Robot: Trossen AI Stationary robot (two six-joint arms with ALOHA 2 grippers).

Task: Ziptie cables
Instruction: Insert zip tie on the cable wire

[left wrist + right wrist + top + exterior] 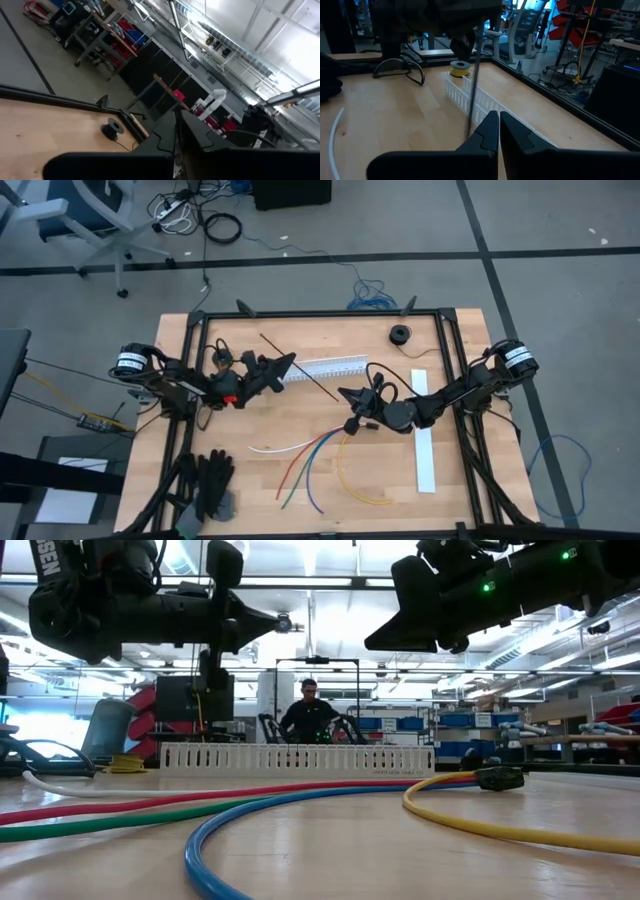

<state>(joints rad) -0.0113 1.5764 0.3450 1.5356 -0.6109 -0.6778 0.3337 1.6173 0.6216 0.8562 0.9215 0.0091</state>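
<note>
White slotted channel (pixel 325 368) — perhaps untouched — lies behind the fanned cables (pixel 310 455).

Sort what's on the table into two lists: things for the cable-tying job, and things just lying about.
For the job:
cables, loose and fanned out on the wood
thin black zip tie, between the two grippers
left gripper
right gripper

Lying about:
white slotted channel
flat white strip
black gloves
small black spool
</note>
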